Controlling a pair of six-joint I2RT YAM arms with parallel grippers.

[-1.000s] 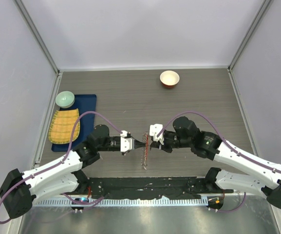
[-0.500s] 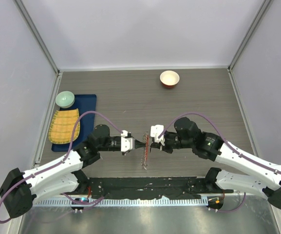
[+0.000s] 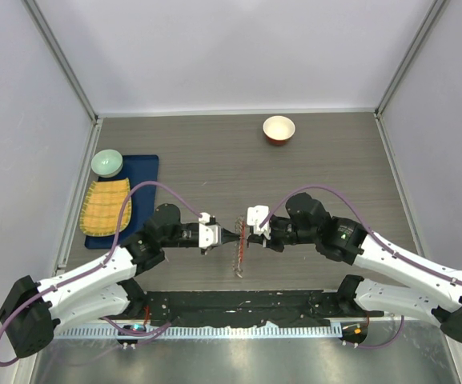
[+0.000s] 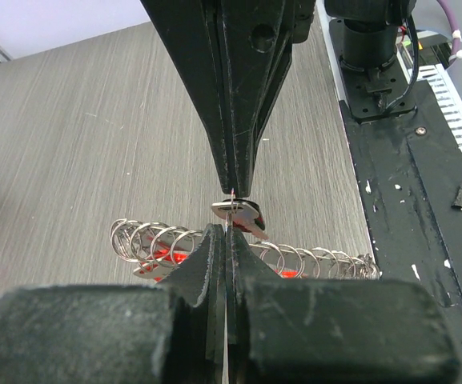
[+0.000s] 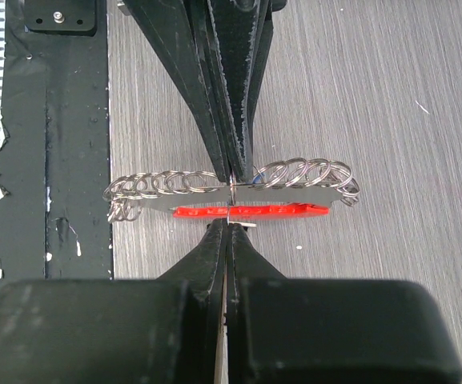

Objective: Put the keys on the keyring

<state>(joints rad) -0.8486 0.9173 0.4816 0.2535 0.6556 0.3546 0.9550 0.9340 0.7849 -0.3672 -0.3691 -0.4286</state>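
The keyring [image 3: 236, 258] is held up in the air between both grippers: a row of silvery rings [image 5: 190, 182] along a red bar [image 5: 251, 210]. In the left wrist view the ring chain [image 4: 154, 240] runs across behind my fingers. My left gripper [image 3: 232, 235] and right gripper [image 3: 245, 235] meet tip to tip at it. Both are shut on one thin metal ring seen edge-on [image 4: 232, 196]. A small key [image 4: 243, 216], silvery with black and red, hangs at the left gripper [image 4: 227, 228]. The right gripper [image 5: 229, 224] pinches the same thin ring from the other side.
A red-rimmed white bowl [image 3: 279, 128] stands at the back. At the left a blue tray [image 3: 142, 172] carries a green bowl [image 3: 107, 162] and a yellow mat [image 3: 106, 206]. The black base strip [image 3: 239, 304] runs along the near edge, close to the keyring's end.
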